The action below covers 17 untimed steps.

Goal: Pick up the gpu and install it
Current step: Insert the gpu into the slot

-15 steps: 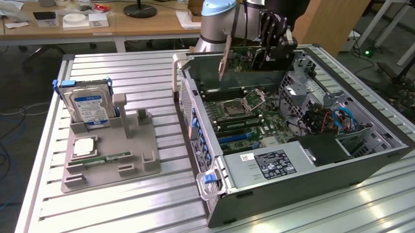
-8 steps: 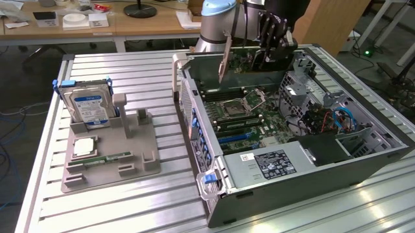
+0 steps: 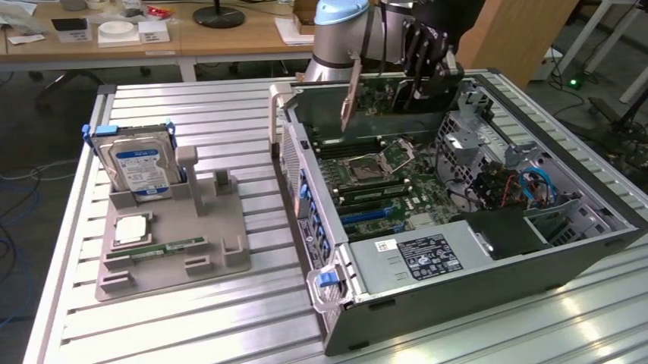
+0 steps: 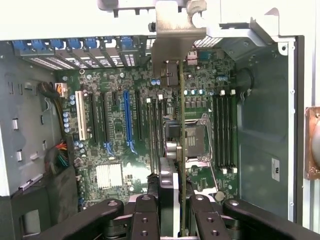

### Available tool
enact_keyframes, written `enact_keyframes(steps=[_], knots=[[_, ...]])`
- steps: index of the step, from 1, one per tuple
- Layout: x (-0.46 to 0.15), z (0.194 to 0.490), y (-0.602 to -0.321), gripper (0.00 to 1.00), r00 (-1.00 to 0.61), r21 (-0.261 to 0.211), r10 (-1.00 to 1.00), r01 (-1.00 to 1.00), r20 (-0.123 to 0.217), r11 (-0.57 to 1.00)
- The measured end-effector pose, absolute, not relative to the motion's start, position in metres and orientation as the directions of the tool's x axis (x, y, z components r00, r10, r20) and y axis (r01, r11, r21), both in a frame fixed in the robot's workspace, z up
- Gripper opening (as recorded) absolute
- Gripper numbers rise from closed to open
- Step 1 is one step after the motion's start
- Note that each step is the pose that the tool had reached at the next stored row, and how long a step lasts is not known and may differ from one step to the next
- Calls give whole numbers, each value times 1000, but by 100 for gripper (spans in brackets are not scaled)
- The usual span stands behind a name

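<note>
Gripper [image 3: 423, 70] pinches the gpu [image 3: 377, 95], held upright above the motherboard [image 4: 112, 150], not seated. Risk: misalignment with the blue slot [image 4: 126, 117] can jam the card edge or snag its bracket [image 4: 171, 50].

**Q:** What carries the items?
**A:** A surface [image 3: 202, 326] of pale metal slats that run side by side, with grooves between them.

**Q:** What lies directly on it?
**A:** Two things. Toward the exterior view's left is a grey moulded holder tray [image 3: 177, 224], flat on the slats. Toward the exterior view's right is a dark computer case [image 3: 486, 303], laid on its side with its open face upward.

**Q:** Do the two touch?
**A:** No. They sit near each other, with a strip of bare slats between them.
</note>
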<state>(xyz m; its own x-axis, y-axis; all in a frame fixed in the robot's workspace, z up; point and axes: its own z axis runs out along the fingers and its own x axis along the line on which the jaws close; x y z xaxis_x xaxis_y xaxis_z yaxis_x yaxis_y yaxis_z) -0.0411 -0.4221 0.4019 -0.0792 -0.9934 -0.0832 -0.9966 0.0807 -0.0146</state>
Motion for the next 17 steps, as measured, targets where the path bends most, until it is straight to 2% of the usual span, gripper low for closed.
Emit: enact_keyframes(steps=[17], knots=[[-41,389,-424,28,-79,-7,-993,-997,-83,80]])
